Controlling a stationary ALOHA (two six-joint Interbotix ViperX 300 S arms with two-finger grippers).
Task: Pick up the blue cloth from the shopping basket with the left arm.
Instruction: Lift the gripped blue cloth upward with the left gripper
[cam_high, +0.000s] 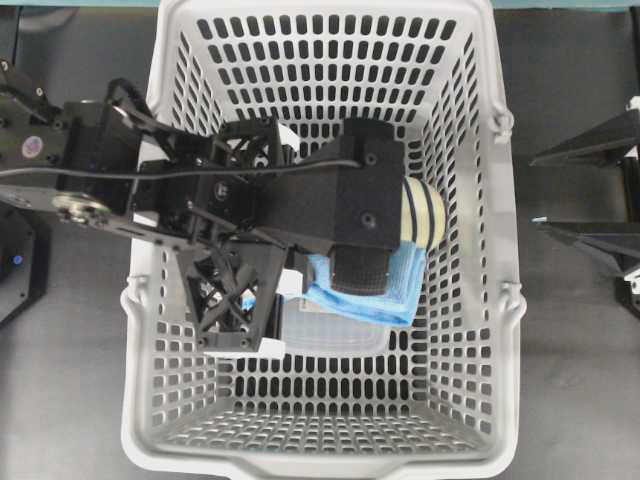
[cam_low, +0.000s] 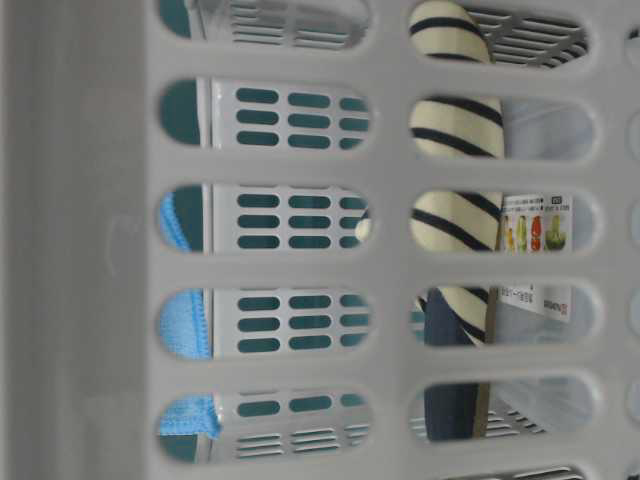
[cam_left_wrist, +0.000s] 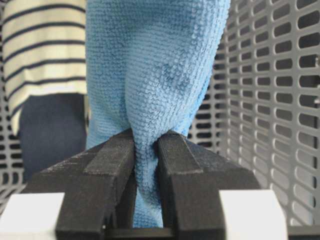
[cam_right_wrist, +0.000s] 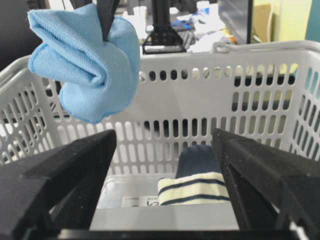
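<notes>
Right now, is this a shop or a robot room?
Probably a robot lab, not a shop. Two black arms work over a dark table, the left end effector pinching a blue cloth above a shopping basket, and cluttered desks show behind.

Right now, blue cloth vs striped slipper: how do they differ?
The blue cloth is plain sky blue; the slipper is cream with navy stripes and a plain navy part. The cloth is pinched in the left gripper and hangs bunched, level with the shopping basket rim in the right wrist view; the slipper sits down inside the basket, ungripped. Both are soft fabric items.
</notes>
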